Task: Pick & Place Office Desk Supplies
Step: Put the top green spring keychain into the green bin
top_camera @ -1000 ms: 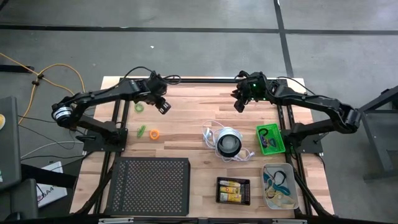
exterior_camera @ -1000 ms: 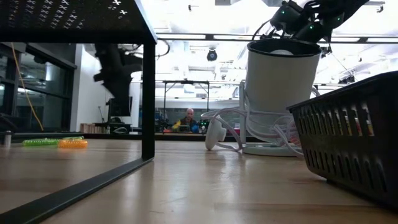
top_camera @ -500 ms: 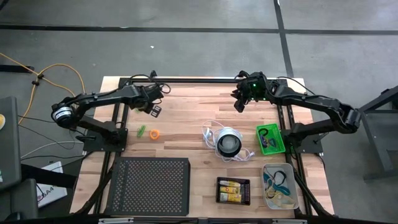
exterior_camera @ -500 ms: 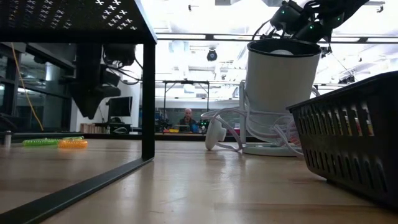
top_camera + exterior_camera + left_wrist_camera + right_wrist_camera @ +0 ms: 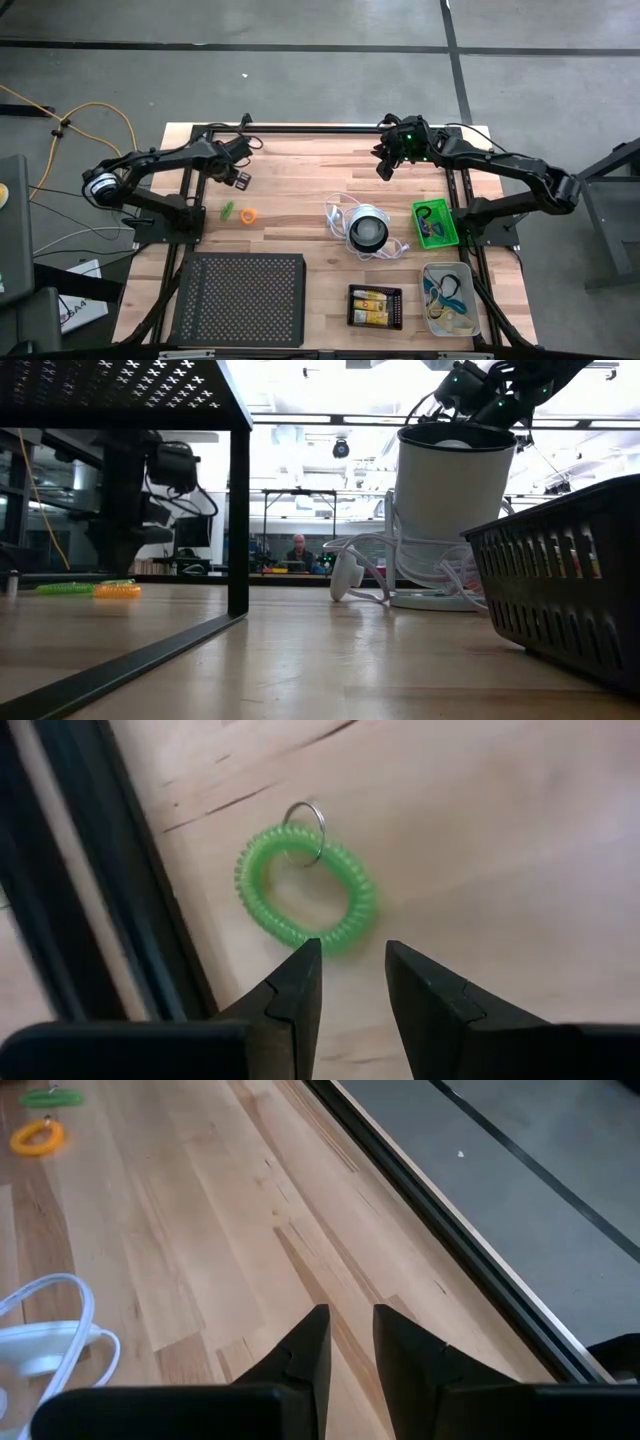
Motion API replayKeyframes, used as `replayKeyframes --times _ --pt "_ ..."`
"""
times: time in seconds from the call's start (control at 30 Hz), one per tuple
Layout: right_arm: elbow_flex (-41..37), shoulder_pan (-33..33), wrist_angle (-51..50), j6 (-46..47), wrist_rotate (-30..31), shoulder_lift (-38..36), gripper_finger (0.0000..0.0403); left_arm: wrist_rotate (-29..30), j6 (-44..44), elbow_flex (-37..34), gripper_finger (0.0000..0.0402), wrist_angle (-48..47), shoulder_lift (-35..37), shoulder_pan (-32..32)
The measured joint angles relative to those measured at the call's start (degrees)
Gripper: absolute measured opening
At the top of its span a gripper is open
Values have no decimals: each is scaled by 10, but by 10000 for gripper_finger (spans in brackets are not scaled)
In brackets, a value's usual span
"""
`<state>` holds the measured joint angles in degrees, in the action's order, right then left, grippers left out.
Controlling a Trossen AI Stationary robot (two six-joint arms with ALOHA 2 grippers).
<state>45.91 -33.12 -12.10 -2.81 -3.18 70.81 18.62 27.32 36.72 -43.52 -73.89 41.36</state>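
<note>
Left end effector has swung down over the far-left green coil loop, fingers spread, nothing pinched; grasp looks imminent. Right end effector unchanged, slightly spread, empty.

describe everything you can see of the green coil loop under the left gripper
The green coil loop is a translucent, bright green plastic spiral closed into an oval ring, with a thin metal split ring threaded onto one end. It lies flat on the wooden table, close beside a black frame rail. The left gripper is above it with its fingers parted, the tips lined up over the loop's near edge; whether they touch it cannot be told.
</note>
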Motion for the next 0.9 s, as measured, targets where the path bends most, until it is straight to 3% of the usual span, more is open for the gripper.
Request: replayKeyframes --times 0.47,0.7,0.9 --pt "0 0 2 0 0 0 68 -83 -130 -18 107 79 -43 98" --pt "0 0 3 0 0 0 67 -79 -129 -18 101 80 -45 91" --pt "0 0 3 0 0 0 67 -81 -125 -19 72 82 -45 91"
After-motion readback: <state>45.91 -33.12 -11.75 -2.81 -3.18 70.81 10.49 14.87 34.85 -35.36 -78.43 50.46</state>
